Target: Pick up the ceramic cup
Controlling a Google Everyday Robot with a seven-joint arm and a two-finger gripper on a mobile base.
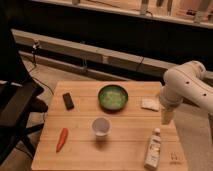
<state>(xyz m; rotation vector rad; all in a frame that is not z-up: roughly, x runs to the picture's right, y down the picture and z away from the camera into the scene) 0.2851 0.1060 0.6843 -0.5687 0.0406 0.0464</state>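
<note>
The ceramic cup is small, pale grey-white and round. It stands upright near the middle of the wooden table, in front of the green bowl. My white arm reaches in from the right. My gripper hangs over the table's right edge, well to the right of the cup and apart from it. Nothing shows in the gripper.
A tall white bottle lies at the front right. A pale flat item sits under the arm. A black object and an orange carrot lie at the left. A dark chair stands left of the table.
</note>
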